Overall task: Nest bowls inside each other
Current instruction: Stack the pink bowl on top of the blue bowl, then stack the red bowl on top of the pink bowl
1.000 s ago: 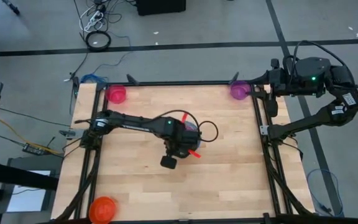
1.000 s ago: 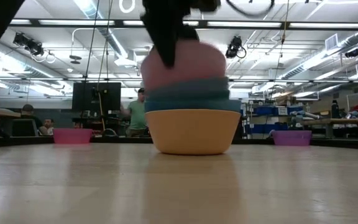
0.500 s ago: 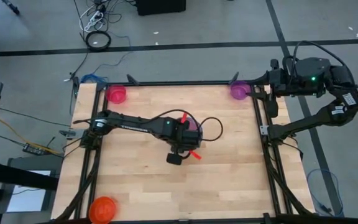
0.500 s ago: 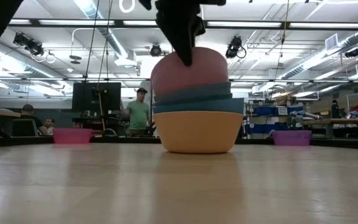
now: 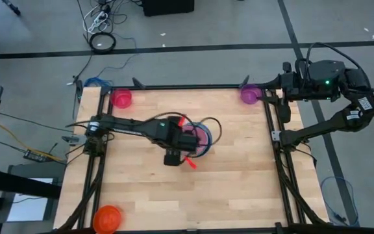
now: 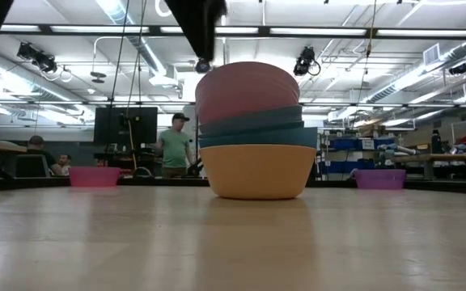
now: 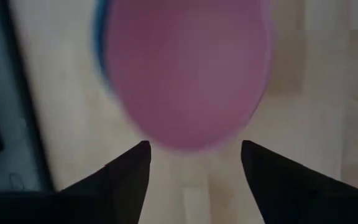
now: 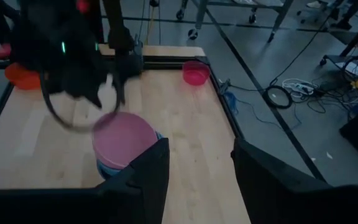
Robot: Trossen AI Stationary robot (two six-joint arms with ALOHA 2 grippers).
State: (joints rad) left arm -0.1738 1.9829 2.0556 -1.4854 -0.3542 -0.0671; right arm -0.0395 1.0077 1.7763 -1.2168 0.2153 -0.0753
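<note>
Matt plastic bowls [image 6: 249,129], wooden table [image 5: 239,175]

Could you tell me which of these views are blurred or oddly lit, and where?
Left wrist view: the pink bowl is a soft blur, filling the upper middle of the picture. Low view: ceiling lights glare and the left arm overhead shows as a dark silhouette. Right wrist view: dim, with the left gripper smeared. High view: evenly lit and sharp.

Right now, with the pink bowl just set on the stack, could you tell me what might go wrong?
1. The pink bowl sits high and slightly tilted on the stack, so it may not be fully nested.
2. The left gripper, jaws open, hangs close beside it; withdrawing carelessly could knock the stack.
3. The orange bowl sits at the table's edge, an awkward pick.
</note>
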